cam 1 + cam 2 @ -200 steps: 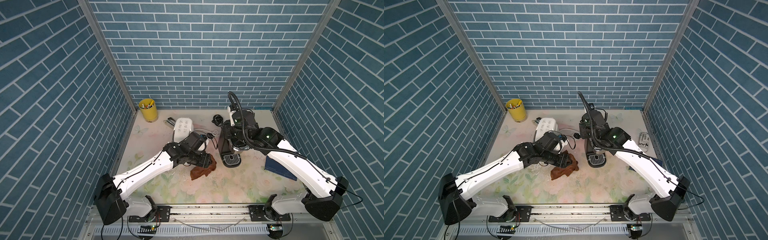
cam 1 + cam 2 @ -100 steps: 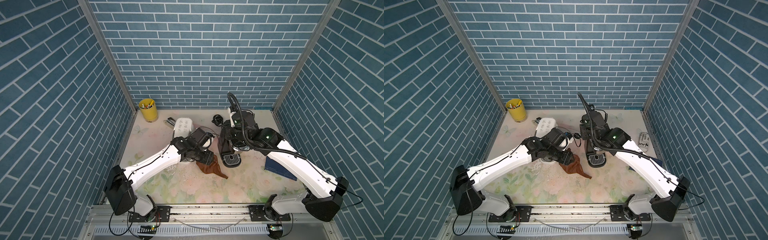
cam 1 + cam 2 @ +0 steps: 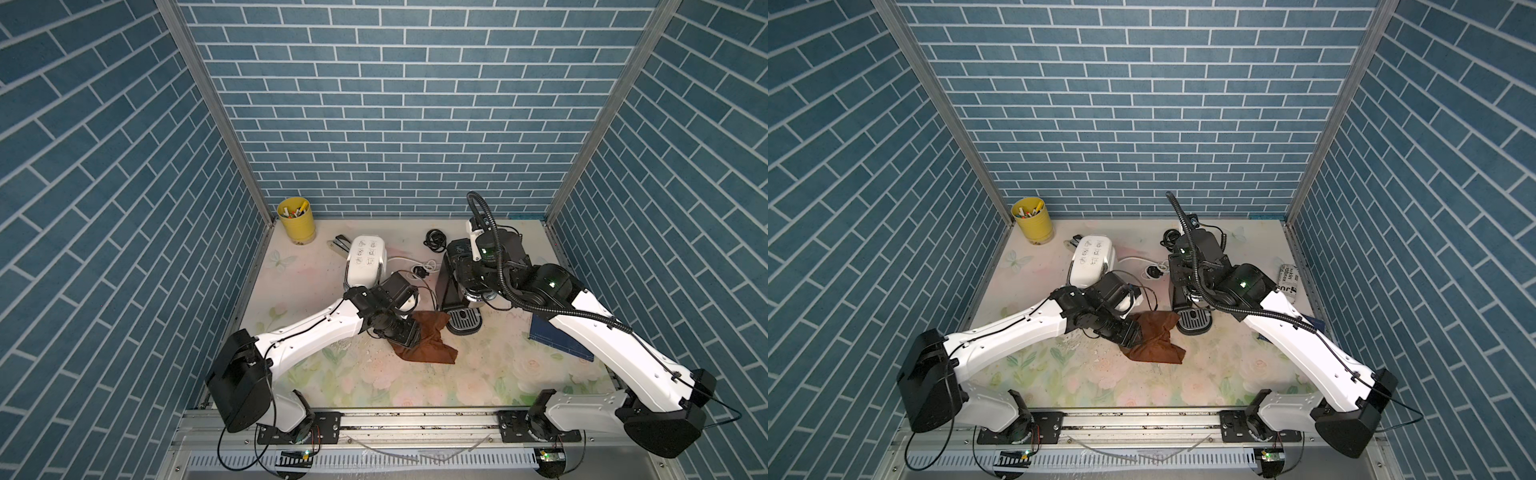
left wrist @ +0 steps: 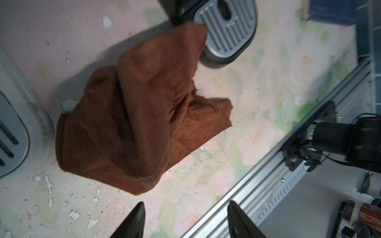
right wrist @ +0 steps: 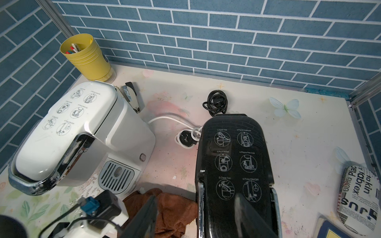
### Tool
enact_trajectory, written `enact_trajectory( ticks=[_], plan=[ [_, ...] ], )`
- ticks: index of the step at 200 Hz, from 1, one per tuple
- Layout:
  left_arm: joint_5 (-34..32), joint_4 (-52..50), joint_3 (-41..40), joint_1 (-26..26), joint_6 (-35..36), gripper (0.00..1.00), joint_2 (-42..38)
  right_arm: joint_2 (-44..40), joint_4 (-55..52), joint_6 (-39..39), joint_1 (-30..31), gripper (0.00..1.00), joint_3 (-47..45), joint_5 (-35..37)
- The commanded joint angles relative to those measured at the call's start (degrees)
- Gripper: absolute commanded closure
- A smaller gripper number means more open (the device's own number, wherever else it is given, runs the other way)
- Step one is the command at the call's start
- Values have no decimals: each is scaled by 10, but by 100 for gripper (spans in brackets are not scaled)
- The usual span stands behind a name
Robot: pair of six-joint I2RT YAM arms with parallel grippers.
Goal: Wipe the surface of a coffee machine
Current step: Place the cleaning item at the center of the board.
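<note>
A black coffee machine (image 3: 446,282) (image 5: 235,156) stands mid-table with its grey drip tray (image 3: 464,322) toward the front. A white coffee machine (image 3: 365,262) (image 5: 82,127) stands to its left. A crumpled brown cloth (image 3: 428,340) (image 4: 144,115) lies on the table, one corner draped on the drip tray. My left gripper (image 4: 186,204) (image 3: 405,336) is open at the cloth's left edge, with the cloth beyond its fingertips and nothing between them. My right gripper (image 5: 195,196) (image 3: 471,286) hovers open over the black machine's top, straddling its left edge.
A yellow cup (image 3: 296,220) of pens sits in the back left corner, with a stapler (image 3: 338,245) beside the white machine. A coiled black cord (image 3: 434,239) and a white plug cable (image 3: 419,268) lie behind the machines. A blue book (image 3: 552,336) and a newsprint pouch (image 3: 1287,282) lie right.
The left arm moved down toward the cloth. The cloth now lies on the table, free of the left fingers. The right arm has shifted slightly right.
</note>
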Motion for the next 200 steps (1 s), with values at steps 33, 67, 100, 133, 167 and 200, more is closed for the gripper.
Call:
enact_trajectory(
  ticks=[33,67,100,133,167,200],
  plan=[
    [35,11,64,3,25,44,-44,-2,-5,-2,-2,41,-12,15],
    [-38,0,110,71,60,55,-110,3,-3,-17,-9,41,10,27],
    [-36,34,132,85,51,61,-98,18,7,-15,-9,45,42,-16],
    [-21,80,85,53,-6,74,-44,7,9,1,-9,45,10,-8],
    [-41,168,15,12,-64,72,18,-13,5,3,-8,45,1,4],
    [-83,186,17,-7,-68,72,107,-25,-5,0,-9,44,1,20]
  ],
)
